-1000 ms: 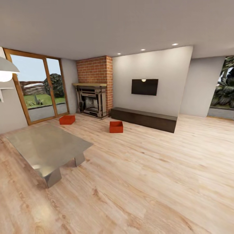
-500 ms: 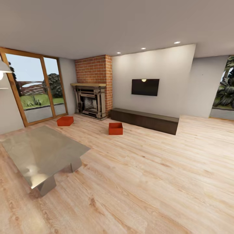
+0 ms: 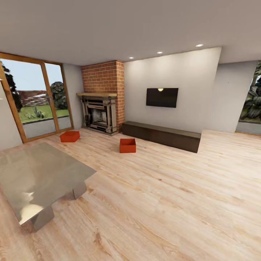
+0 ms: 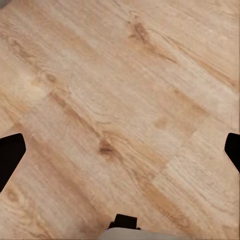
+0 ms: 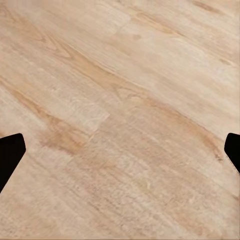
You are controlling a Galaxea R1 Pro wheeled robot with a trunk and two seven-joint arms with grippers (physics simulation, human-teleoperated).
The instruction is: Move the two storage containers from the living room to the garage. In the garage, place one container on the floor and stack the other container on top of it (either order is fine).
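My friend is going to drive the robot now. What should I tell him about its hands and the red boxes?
Left hand: open, holding nothing, over wood floor.
Right hand: open, holding nothing, over wood floor.
Boxes: both storage containers sit on the living room's wood floor, well ahead of the robot. One is by the glass door, left of the fireplace; the other is in front of the long dark cabinet.
Done: nothing moved yet.
Left: drive up, pick up each box, carry both to the garage, put one on the floor there and stack the other on top.

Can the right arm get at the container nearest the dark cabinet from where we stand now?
Probably not. That container sits far across the wood floor; the right gripper hangs open over bare planks. Nothing blocks the way, so drive closer first.
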